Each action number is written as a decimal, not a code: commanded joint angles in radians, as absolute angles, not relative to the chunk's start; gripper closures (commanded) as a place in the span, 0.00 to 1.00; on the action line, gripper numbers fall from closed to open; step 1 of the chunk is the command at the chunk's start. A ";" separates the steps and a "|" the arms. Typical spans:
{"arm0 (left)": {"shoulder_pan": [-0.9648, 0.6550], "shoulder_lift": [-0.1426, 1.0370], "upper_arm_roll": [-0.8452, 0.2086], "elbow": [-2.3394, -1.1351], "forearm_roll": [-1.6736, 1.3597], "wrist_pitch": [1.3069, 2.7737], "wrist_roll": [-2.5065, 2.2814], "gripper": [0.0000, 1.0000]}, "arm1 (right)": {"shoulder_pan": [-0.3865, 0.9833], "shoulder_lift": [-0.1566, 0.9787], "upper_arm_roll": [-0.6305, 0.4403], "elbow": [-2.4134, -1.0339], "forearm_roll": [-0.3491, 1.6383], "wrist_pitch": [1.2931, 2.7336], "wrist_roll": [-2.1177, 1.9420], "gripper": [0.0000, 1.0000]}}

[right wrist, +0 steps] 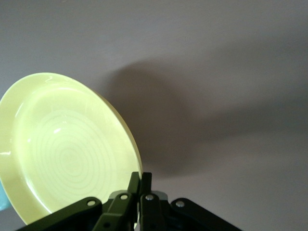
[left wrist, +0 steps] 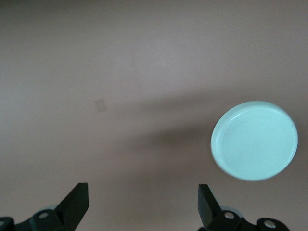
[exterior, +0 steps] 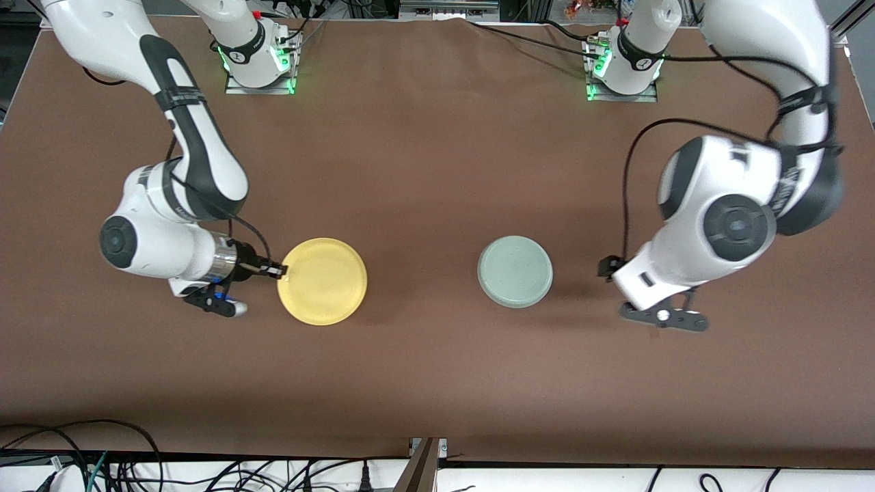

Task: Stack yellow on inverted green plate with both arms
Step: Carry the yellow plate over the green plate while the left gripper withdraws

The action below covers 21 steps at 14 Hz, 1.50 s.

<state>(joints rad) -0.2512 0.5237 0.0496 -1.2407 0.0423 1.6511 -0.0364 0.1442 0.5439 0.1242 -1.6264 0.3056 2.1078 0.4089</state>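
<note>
The yellow plate [exterior: 322, 281] is toward the right arm's end of the table. My right gripper [exterior: 277, 271] is shut on its rim at the edge facing that arm. In the right wrist view the yellow plate [right wrist: 62, 149] stands tilted, its rim pinched between the fingers [right wrist: 140, 182]. The green plate [exterior: 515, 271] lies upside down on the table toward the left arm's end. My left gripper [left wrist: 143, 199] is open and empty over bare table beside the green plate [left wrist: 254, 140]. In the front view the left arm's hand [exterior: 656, 301] hides most of its fingers.
The brown table [exterior: 424, 150] carries only the green plate. The arm bases [exterior: 256, 61] stand along the edge farthest from the front camera. Cables [exterior: 82, 458] hang below the near edge.
</note>
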 commanded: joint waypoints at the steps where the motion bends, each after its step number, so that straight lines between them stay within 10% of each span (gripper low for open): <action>1: -0.226 0.324 0.034 -1.366 0.064 1.580 0.000 0.00 | 0.250 0.572 0.124 -1.620 0.331 2.227 0.575 1.00; 6: -0.154 -0.001 0.032 -1.638 0.060 1.586 0.071 0.00 | 0.481 0.669 0.123 -1.620 0.322 2.504 0.877 1.00; 21: 0.015 -0.017 -0.008 -1.618 0.038 1.562 0.072 0.00 | 0.745 0.870 0.118 -1.470 0.328 2.803 1.108 1.00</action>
